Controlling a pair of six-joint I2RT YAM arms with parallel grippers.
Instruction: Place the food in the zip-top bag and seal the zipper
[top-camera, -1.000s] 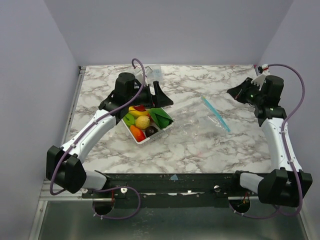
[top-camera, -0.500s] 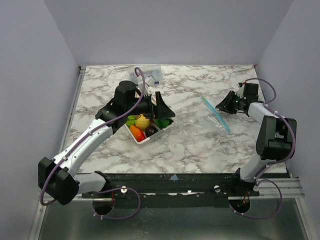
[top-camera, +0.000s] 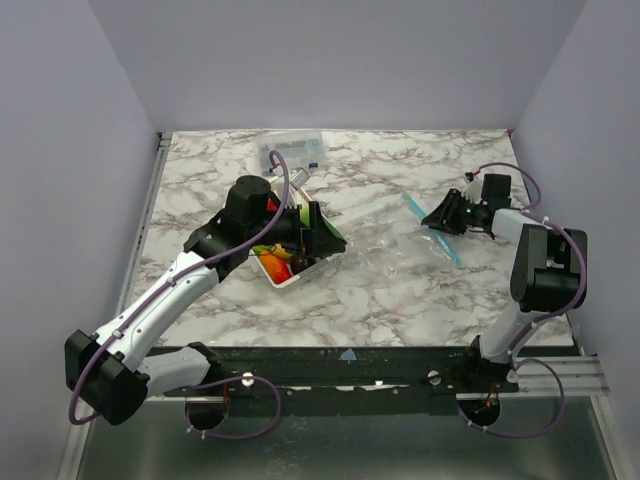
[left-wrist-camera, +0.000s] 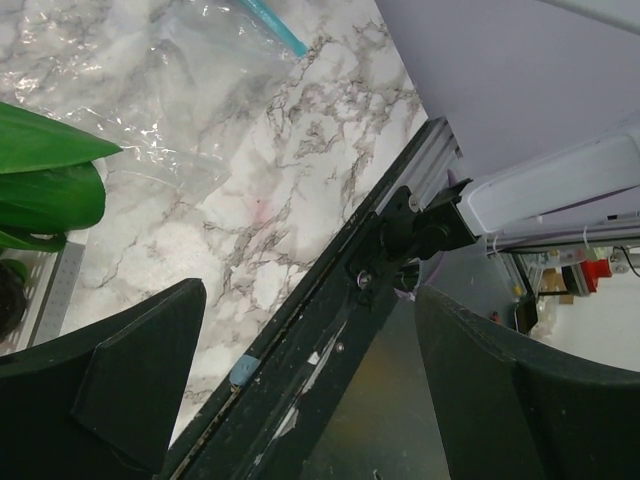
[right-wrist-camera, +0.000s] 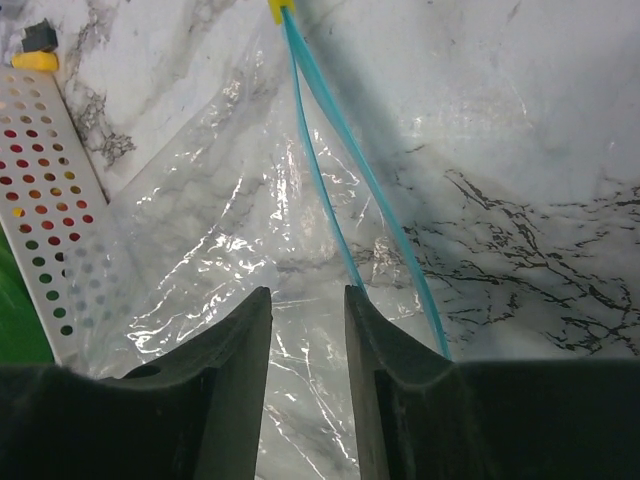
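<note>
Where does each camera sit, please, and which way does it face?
Top external: above and behind the bases, looking down on the table; both arms show.
Left wrist: behind the left end effector, facing the table's near edge; its open fingers show.
Right wrist: behind the right end effector, facing down at the zip-top bag; its fingers show.
Shared: both wrist views show the blue zipper.

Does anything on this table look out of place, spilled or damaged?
Nothing is spilled or damaged. The white tray sits askew to the edges of the table, with the food in it. The zip-top bag lies flat and wrinkled next to it, and the two halves of its zipper stand apart, so the mouth is open.
</note>
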